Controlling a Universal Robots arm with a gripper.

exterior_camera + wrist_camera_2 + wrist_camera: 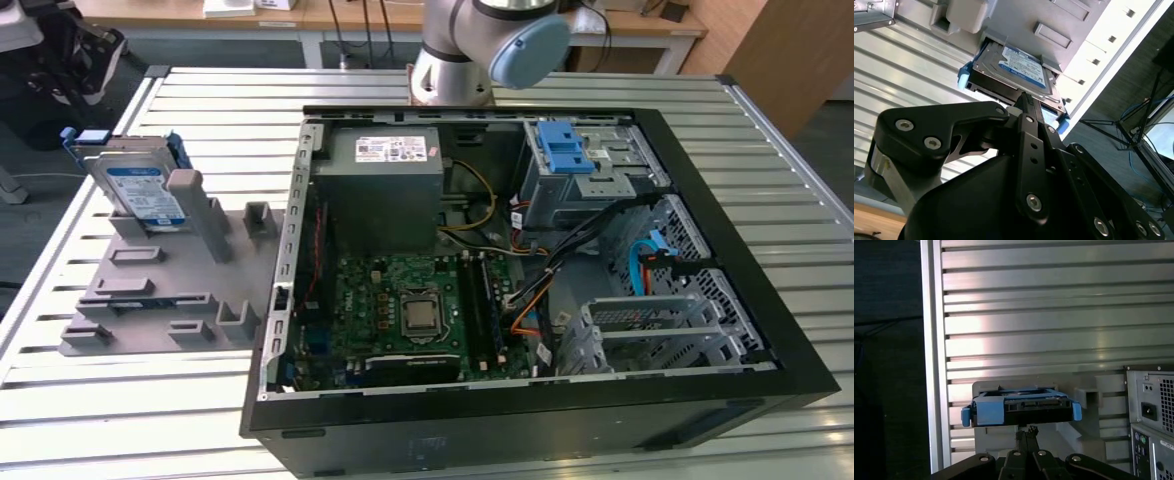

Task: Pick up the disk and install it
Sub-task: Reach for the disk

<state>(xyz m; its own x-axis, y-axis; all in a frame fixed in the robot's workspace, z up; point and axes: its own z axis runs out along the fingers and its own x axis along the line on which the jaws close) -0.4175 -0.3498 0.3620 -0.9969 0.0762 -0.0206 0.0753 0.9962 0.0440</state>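
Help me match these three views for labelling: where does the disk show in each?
Exterior view: the disk stands in the grey holder, beside the computer case, at the exterior view's left.
Second wrist view: the disk shows its label, right ahead of the hand.
First wrist view: the disk is seen edge-on, ahead of the hand.
Shared landmark: the grey holder under it.

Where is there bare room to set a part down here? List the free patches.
Free: at the exterior view's left, the table slats nearer the camera than the grey fixture; at its right, the slats beside the computer case. Crowded: inside the case, full of boards and cables; the fixture's far end, where the disk stands.
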